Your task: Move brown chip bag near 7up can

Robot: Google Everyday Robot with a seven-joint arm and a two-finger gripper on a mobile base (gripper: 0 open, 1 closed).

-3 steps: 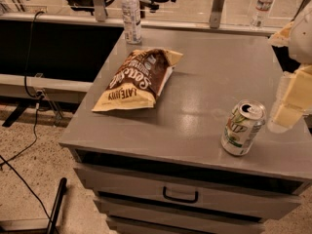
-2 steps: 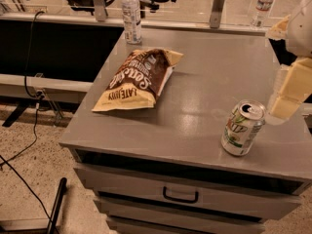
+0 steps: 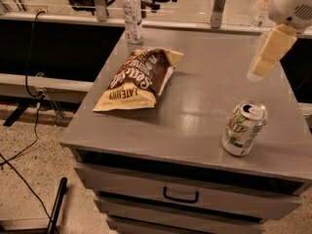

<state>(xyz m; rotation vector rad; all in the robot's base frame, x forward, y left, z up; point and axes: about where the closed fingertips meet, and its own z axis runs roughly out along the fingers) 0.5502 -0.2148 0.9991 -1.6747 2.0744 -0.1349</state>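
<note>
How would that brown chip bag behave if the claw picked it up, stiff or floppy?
Probably floppy: the brown chip bag lies flat and crinkled, so it would likely sag when lifted. It looks light for its size, and its glossy skin may slip. The claw hangs above the right side of the table, away from it.

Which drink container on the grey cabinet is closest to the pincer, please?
The silver-white 7up can, front right, near the hovering pincer; clear plastic bottle stands back-left.
</note>
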